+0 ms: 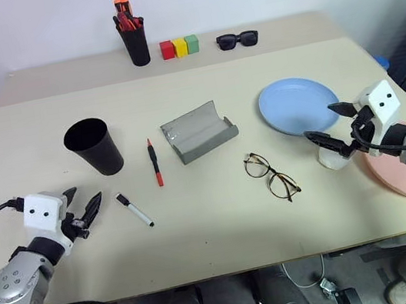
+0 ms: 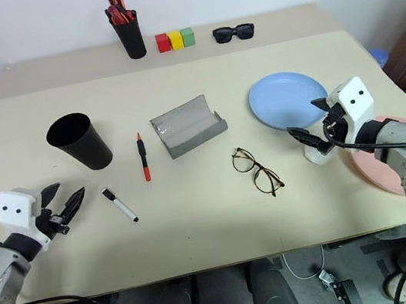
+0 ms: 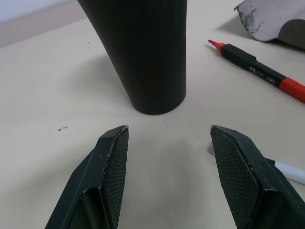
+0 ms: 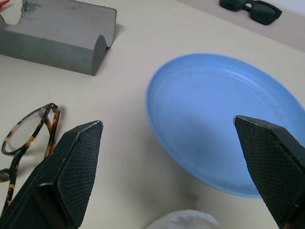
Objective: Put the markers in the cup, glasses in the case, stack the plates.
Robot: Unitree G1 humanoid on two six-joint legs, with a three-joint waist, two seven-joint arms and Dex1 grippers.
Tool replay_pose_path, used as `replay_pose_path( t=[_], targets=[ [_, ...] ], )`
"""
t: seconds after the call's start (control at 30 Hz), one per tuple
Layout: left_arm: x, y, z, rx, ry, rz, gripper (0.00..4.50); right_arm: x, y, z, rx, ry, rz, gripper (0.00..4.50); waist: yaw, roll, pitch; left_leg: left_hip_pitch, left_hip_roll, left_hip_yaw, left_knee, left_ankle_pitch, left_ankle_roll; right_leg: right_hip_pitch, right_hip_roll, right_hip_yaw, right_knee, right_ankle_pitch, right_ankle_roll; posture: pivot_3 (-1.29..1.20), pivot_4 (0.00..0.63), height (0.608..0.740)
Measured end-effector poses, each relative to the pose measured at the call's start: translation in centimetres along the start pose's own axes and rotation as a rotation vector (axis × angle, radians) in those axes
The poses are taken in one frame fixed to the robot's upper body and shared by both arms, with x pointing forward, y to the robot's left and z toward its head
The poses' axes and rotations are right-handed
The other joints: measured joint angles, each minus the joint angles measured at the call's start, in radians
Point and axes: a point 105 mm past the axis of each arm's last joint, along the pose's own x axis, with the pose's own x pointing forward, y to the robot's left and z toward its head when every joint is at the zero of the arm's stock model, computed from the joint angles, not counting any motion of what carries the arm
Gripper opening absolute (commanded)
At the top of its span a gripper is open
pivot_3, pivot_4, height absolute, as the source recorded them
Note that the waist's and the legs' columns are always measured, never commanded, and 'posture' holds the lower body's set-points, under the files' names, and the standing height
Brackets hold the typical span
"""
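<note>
Both tools gape empty: the left tool (image 1: 87, 205) beside the white-bodied marker (image 1: 134, 210), the right tool (image 1: 327, 125) over the light blue round plate (image 1: 298, 105). Closing from this angle, the left could knock the wide black tapered cup (image 1: 94, 146) over or roll the marker away across the bench (image 1: 217, 235).

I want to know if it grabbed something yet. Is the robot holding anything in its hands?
No, nothing is held. The left gripper is open beside the white-bodied marker, and the right gripper is open by the light blue round plate.

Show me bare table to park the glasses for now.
Free: the front strip between the white marker and the glasses; also the stretch behind the cup and case. Crowded: the right edge, with blue plate, pink plate and right gripper.
</note>
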Motion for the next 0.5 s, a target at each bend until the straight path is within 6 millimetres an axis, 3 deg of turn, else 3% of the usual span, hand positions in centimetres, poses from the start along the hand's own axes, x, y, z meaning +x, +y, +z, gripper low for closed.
replay_pose_path(
  t=[0.27,0.43,0.5],
  targets=[
    [0.3,-0.1,0.1,-0.008,-0.009,-0.001,2.75,0.1,0.1,0.2,-0.004,-0.007,-0.005,4.50,-0.001,0.000,0.000,0.000,0.000,0.000,0.000,0.000,0.000,0.000,0.000,0.000,0.000,0.000,-0.001,0.00,0.150,0.740],
    [0.1,-0.3,-0.2,-0.012,0.009,-0.002,2.75,1.3,1.7,0.9,-0.025,-0.033,0.049,4.50,-0.003,0.000,0.000,0.000,0.000,0.000,0.000,0.000,0.000,0.000,0.000,0.000,0.000,0.000,-0.001,0.00,0.150,0.740],
    [0.0,-1.2,0.1,-0.014,0.022,-0.012,3.28,2.3,3.0,1.4,-0.028,-0.057,0.092,4.50,-0.002,0.000,0.000,0.000,0.000,0.000,0.000,0.000,0.000,0.000,0.000,0.000,0.000,0.000,0.000,0.00,0.150,0.740]
  ],
)
